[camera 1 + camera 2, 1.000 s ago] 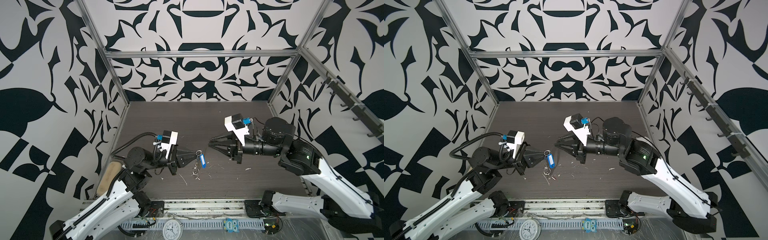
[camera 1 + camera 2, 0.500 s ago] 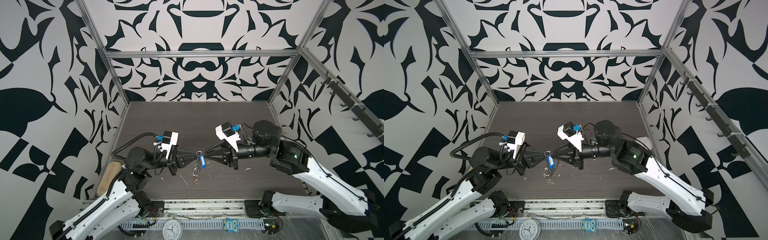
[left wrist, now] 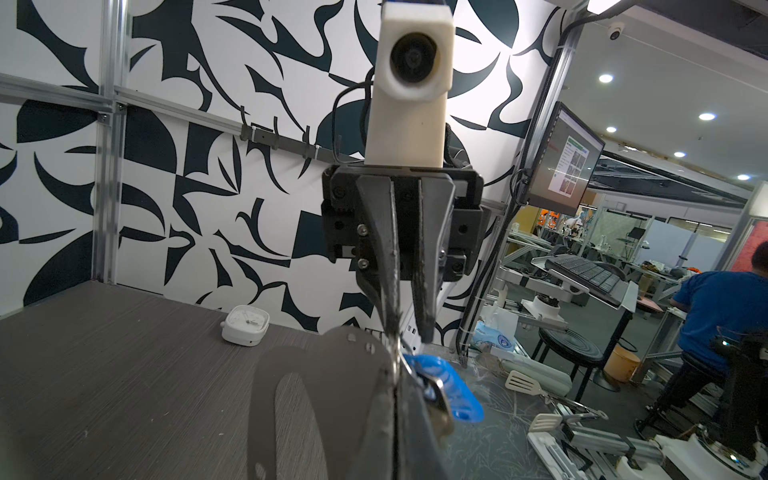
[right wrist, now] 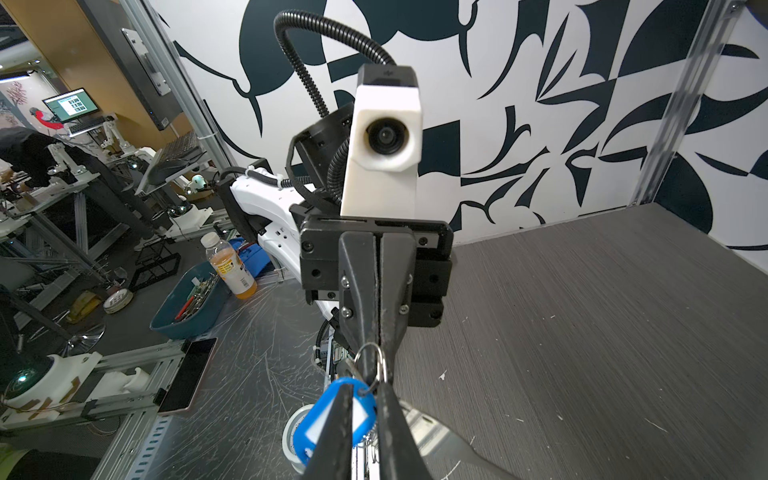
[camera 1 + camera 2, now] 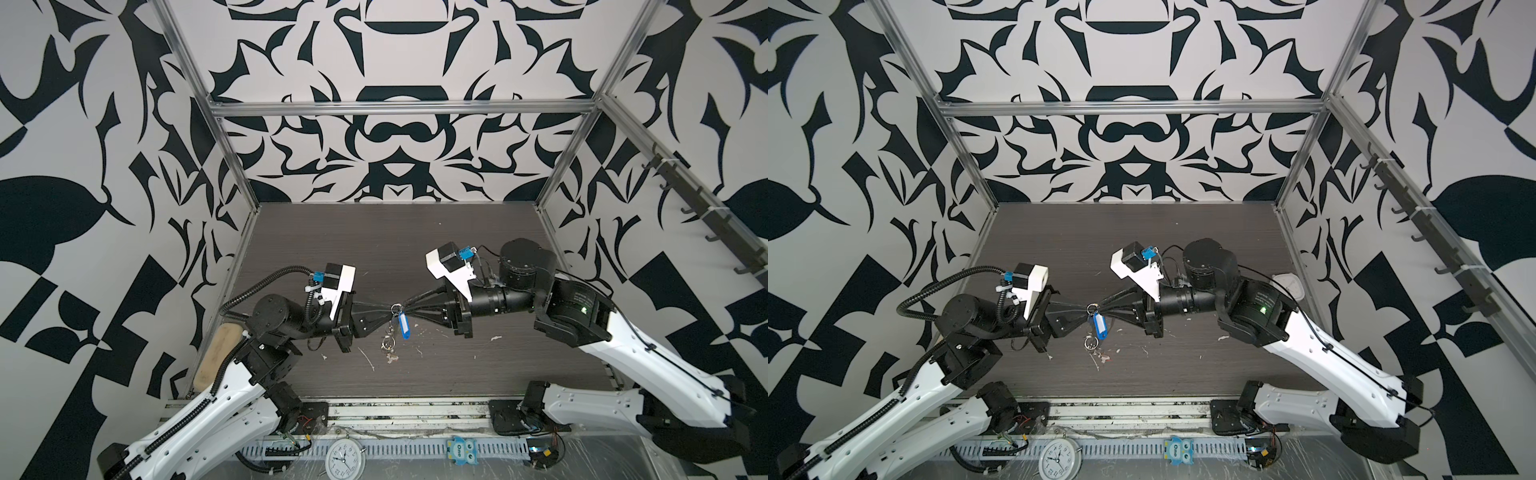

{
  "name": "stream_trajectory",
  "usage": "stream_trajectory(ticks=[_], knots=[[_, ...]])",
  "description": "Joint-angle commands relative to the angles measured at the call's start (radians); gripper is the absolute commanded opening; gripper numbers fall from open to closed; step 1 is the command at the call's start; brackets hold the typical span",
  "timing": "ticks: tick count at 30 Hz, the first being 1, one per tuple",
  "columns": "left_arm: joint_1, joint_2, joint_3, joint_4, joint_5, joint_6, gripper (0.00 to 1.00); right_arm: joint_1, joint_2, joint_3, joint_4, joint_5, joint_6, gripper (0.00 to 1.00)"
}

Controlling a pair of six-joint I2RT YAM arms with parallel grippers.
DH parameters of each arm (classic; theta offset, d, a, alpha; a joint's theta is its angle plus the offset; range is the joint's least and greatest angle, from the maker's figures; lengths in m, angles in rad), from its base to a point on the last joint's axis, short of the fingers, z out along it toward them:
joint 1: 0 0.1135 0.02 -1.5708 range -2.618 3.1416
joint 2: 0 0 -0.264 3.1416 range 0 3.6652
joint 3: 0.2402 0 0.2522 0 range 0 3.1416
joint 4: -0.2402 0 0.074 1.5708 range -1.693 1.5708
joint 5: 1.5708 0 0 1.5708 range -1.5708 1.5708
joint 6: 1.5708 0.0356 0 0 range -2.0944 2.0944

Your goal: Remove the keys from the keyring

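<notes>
The left end effector (image 5: 387,311) is clenched on the top of the short silvery ring chain (image 5: 388,343), which hangs down with the oblong blue plastic tag (image 5: 402,328). The right end effector (image 5: 408,309) meets it tip to tip; I cannot tell if it pinches

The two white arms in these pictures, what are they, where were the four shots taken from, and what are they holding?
They are two robot arms, a left arm and a right arm, each ending in two-fingered jaws. Two nearly identical pictures look down on the whole scene. The other two come from a small camera on each wrist, so each mostly shows the opposite arm head-on. The dark table is scuffed white. The left jaws are shut on the top ring of a keyring, held above the table, with a blue tag hanging from it and more rings dangling below. The right jaws stand slightly apart at that ring; whether they pinch it yet is unclear.
</notes>
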Motion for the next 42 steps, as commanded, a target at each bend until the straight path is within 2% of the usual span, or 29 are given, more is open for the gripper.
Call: stream_trajectory(ticks=[1, 15, 19, 25, 30, 37, 42], knots=[[-0.003, -0.012, 0.025, 0.035, 0.009, 0.009, 0.00, 0.002, 0.014, 0.003, 0.039, -0.014, 0.009, 0.15], [-0.003, -0.023, 0.029, 0.010, -0.002, 0.023, 0.00, 0.004, 0.015, 0.004, 0.031, 0.061, 0.016, 0.21], [-0.003, -0.027, 0.030, -0.001, -0.006, 0.029, 0.00, 0.002, 0.013, 0.001, 0.033, 0.037, 0.018, 0.23], [-0.003, -0.026, 0.031, -0.002, -0.008, 0.031, 0.00, 0.002, 0.012, -0.001, 0.039, 0.026, 0.020, 0.12], [-0.003, -0.028, 0.033, -0.001, -0.015, 0.032, 0.00, 0.002, 0.013, 0.001, 0.038, 0.016, 0.018, 0.00], [-0.004, -0.028, 0.048, -0.045, -0.050, 0.038, 0.00, 0.004, 0.014, 0.025, 0.011, 0.069, 0.021, 0.00], [-0.003, -0.075, 0.044, -0.151, -0.147, 0.055, 0.29, 0.003, 0.023, 0.053, -0.045, 0.166, 0.034, 0.00]])
